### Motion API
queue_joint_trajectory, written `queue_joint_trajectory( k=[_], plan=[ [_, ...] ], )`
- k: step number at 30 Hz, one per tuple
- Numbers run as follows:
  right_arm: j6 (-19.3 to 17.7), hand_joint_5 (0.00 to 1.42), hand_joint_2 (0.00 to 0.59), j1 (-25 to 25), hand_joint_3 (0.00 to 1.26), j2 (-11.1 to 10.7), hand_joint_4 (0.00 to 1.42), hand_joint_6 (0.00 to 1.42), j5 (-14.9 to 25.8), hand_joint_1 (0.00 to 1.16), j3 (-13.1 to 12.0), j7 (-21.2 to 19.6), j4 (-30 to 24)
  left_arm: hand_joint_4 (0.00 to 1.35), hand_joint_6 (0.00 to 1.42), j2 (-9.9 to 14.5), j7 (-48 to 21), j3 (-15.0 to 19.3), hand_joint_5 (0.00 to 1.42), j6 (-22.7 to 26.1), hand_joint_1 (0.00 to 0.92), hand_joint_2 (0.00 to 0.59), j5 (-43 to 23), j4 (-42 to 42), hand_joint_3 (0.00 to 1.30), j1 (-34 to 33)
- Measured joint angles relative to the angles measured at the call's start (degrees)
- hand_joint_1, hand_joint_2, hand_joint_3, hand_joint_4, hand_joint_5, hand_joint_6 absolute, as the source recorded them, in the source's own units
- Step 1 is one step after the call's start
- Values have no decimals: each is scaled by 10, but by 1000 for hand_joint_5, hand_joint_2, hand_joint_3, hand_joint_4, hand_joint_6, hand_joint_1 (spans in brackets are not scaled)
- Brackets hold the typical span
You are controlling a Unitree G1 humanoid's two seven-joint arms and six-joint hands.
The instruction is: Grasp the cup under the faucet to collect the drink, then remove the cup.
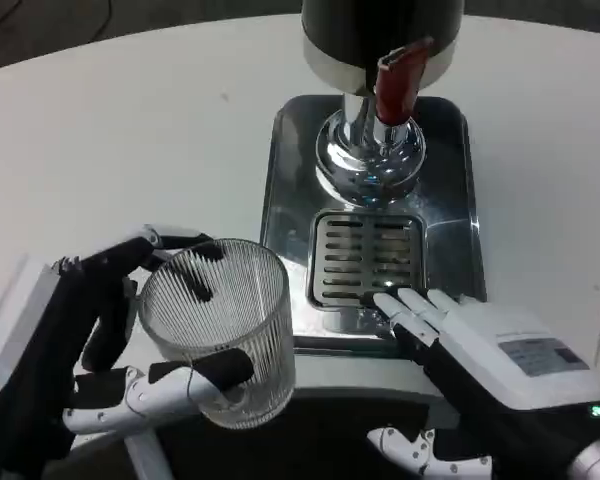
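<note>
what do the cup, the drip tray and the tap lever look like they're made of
The cup in the left hand looks like clear ribbed glass, possibly hard plastic: the fingers show through its fine vertical ridges. The drip tray looks like brushed stainless steel, grey with soft reflections, with a slotted grate. The tap lever is red and looks like plastic, above a mirror-bright chromed bulb.
</note>
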Motion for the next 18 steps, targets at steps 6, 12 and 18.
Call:
queue_joint_trajectory(
  k=[6, 12, 18],
  plan=[
    [0, 0, 390, 4, 52, 5, 0, 0, 0, 376, -6, 0, 0, 1216, 1424, 0, 0, -6, 1424, 0, 519, 228, 14, 13, 1026, -13],
    [0, 0, 390, 17, 53, 9, 0, 0, 1, 376, -14, 0, -5, 1216, 1424, 0, 1, -6, 1424, 0, 519, 228, 16, 22, 1026, -30],
    [0, 0, 390, 21, 54, 12, 0, 0, 3, 376, -23, 0, -8, 1216, 1424, 0, 4, -6, 1424, 0, 518, 228, 27, 39, 1026, -46]
  ],
)
